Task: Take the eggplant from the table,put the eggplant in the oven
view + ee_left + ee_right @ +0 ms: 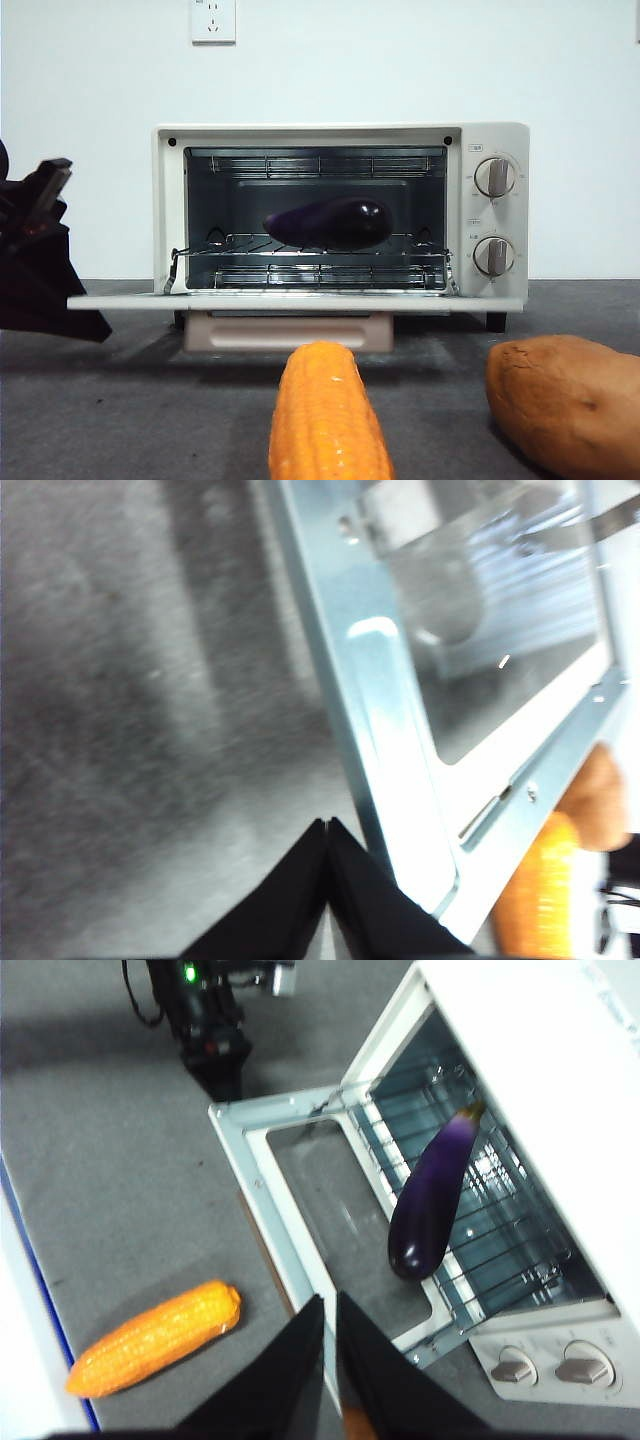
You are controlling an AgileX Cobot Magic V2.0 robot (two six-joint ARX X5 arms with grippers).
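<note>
The dark purple eggplant [330, 222] lies on the wire rack [250, 243] inside the cream-white oven [490, 140], whose door [300, 300] hangs open and flat. From the right wrist view the eggplant [432, 1195] rests slanted on the rack, stem toward the back. My right gripper [330, 1300] is shut and empty, high above the table in front of the door. My left gripper [327, 825] is shut and empty beside the door's left edge [400, 770]; it shows dark at the left of the front view [50, 185].
An orange-yellow corn cob [325, 420] lies on the grey table [140, 400] in front of the oven, and a brown sweet potato [570, 400] sits to its right. Two silver knobs [494, 177] are on the oven's right panel.
</note>
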